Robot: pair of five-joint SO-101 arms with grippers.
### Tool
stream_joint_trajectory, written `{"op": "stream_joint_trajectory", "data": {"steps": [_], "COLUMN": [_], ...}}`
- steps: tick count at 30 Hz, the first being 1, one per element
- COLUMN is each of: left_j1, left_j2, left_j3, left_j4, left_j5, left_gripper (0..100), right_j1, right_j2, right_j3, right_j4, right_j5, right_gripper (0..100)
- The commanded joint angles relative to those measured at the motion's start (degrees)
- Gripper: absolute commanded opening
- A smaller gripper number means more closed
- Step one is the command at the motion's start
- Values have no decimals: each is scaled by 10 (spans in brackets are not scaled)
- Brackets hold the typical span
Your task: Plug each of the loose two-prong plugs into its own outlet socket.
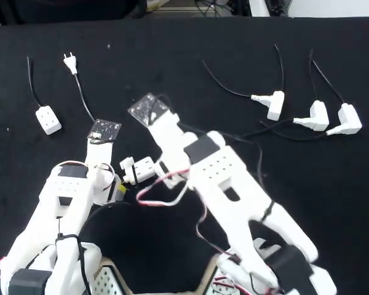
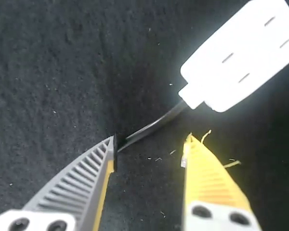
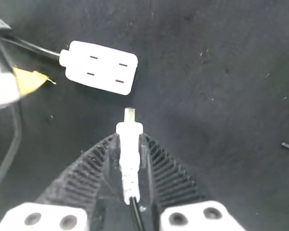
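Holding the light plug (image 3: pixel 129 144) by its stiff plastic body seems smart; the right gripper (image 3: pixel 130 138) is clamped there, prongs free. The left gripper (image 2: pixel 149 144) gapes empty astride the floppy cord (image 2: pixel 151 126) off the socket (image 2: pixel 241 53).

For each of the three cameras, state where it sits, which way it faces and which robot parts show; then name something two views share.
High view: fixed above the table, looking down; both arms show, left gripper and right gripper.
Left wrist view: on the left wrist, looking past its open fingers at a cord and a socket block.
Right wrist view: on the right wrist, looking past fingers shut on a plug.
Shared: both wrist views show the socket block.
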Motion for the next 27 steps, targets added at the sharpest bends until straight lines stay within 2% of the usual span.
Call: {"op": "stream_joint_trajectory", "data": {"steps": [1,9,15,24,27], "left_j1": [-10,-74,-81,-80,-81], "left_j2": [-18,-18,-18,-18,-18], "left_j3": [-34,-46,-53,-64,-64], "left_j4": [4,-16,2,28,28], "left_j5": [11,62,76,81,103], "left_gripper": [234,234,234,234,234], "right_j1": [8,6,-2,-31,-31], "right_j2": [47,187,276,353,377], "right_j3": [-111,-277,-354,-475,-508], "right_j4": [37,127,179,245,264], "right_j5": [3,-68,-71,-149,-157], "right_gripper": [10,10,10,10,10]}}
